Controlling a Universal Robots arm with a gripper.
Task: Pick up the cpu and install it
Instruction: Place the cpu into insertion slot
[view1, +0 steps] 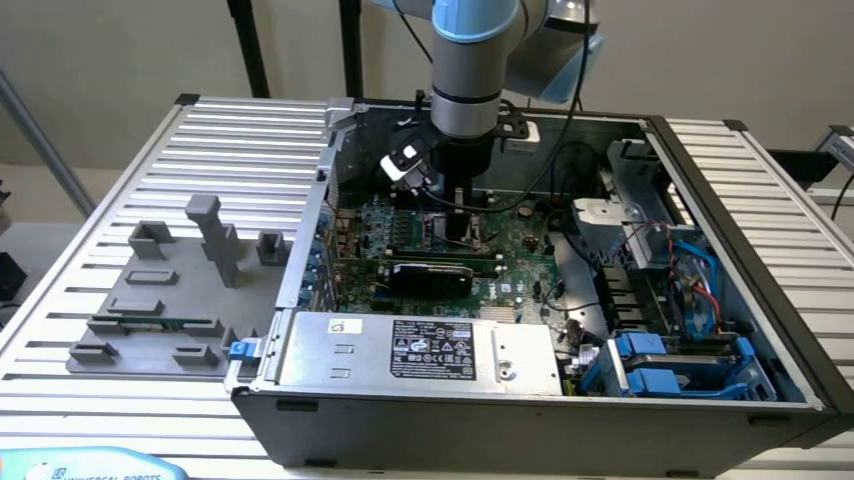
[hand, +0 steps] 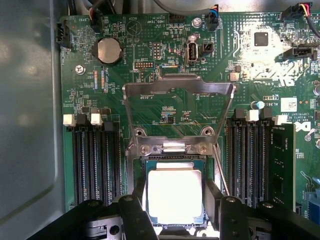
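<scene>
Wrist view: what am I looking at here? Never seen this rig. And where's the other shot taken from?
The exterior view comes from a camera off the machine. A robot arm reaches down into an open computer case that stands on a slatted metal table. Beside the case, on the exterior view's left, are grey fixture blocks, with a green memory stick lying among them.

The wrist view comes from a camera on the arm's wrist, looking past the gripper at the motherboard. The metal retention frame is flipped open above the socket. The gripper's two black fingers sit against opposite edges of the cpu, the silvery square, holding it at the socket. I cannot tell whether it is fully seated.
</scene>
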